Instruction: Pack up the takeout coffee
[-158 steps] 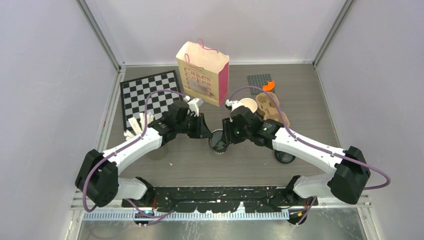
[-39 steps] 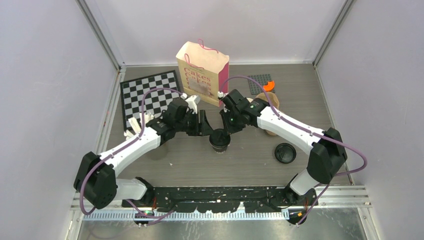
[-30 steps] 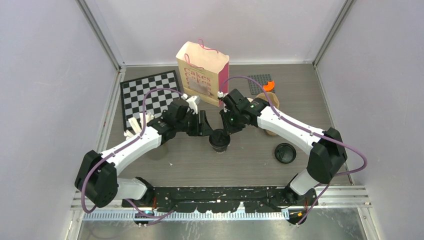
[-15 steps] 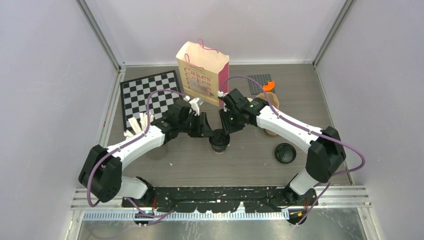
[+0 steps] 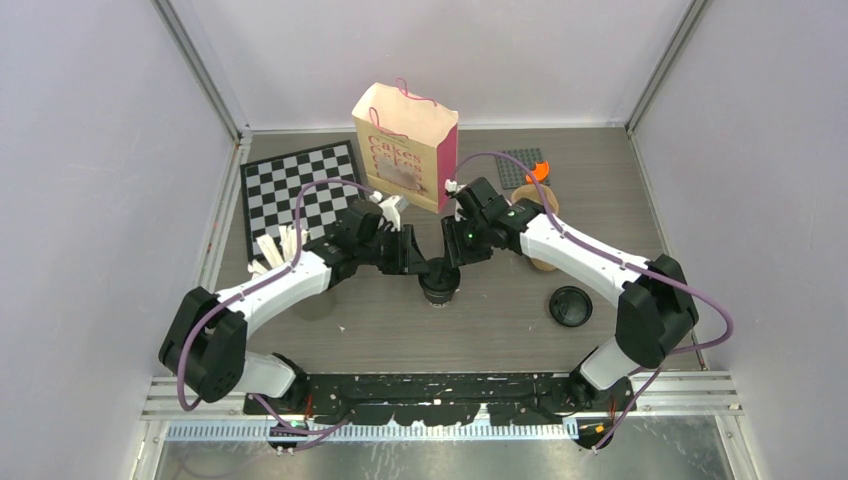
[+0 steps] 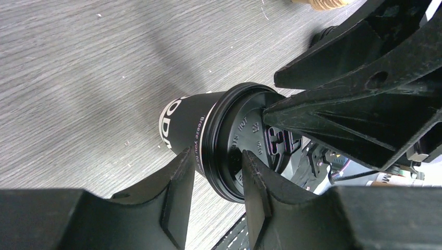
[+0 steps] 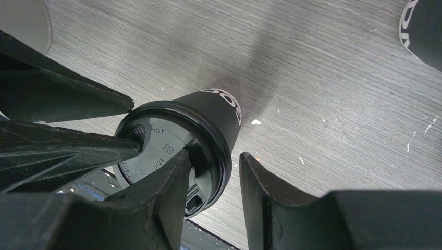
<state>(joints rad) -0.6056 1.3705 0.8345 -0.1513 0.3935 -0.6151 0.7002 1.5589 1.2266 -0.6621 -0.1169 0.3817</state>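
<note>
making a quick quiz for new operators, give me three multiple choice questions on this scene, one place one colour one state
1. Where is the loose lid? A flat on the table B on a shelf C on a plate
2. The paper bag has a side panel that is: A green B pink C blue
3. The middle cup is: A tipped over B open C upright, lidded
Key: 1A, it lies on bare wood; 2B, the narrow side shows pink; 3C, wrist views show its lid on.
</note>
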